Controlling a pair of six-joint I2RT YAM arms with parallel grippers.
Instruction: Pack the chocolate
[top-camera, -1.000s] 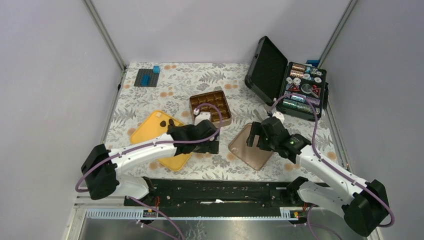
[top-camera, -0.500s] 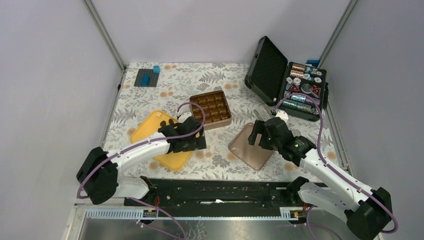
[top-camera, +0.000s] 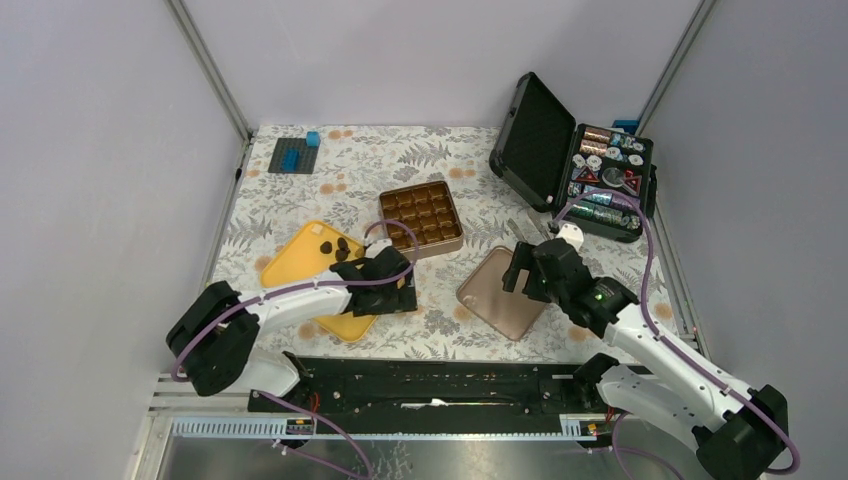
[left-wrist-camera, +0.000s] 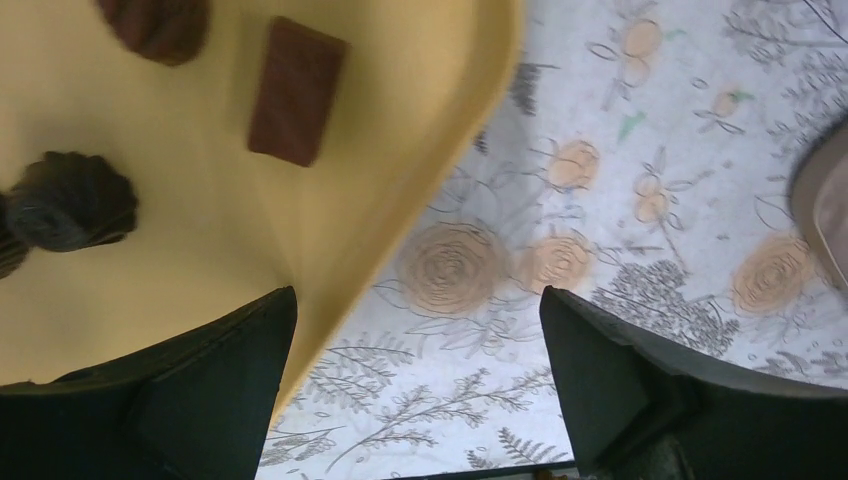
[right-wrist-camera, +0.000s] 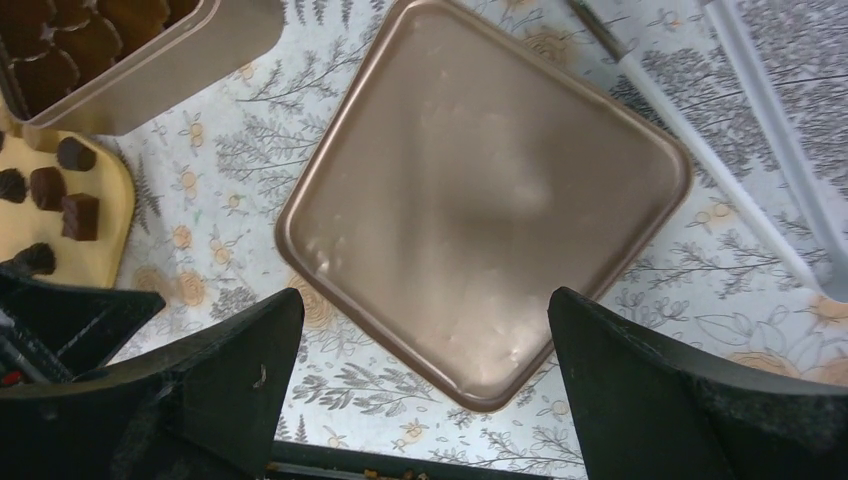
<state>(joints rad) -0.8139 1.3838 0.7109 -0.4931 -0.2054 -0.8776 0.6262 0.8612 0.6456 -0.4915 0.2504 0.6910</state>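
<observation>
Left claw (left-wrist-camera: 418, 350), apart and empty, is hovering at the edge of the yellow tray (left-wrist-camera: 200, 225) near the chocolate (left-wrist-camera: 295, 90) lying there, apparently for a pick, while right claw (right-wrist-camera: 425, 385), also apart, is hovering over the tin lid (right-wrist-camera: 480, 200).

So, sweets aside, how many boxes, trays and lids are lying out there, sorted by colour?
Gold: 2, the compartment tin and the flat lid
Yellow: 1, the tray
Black: 1, the open case
Total: 4
</observation>
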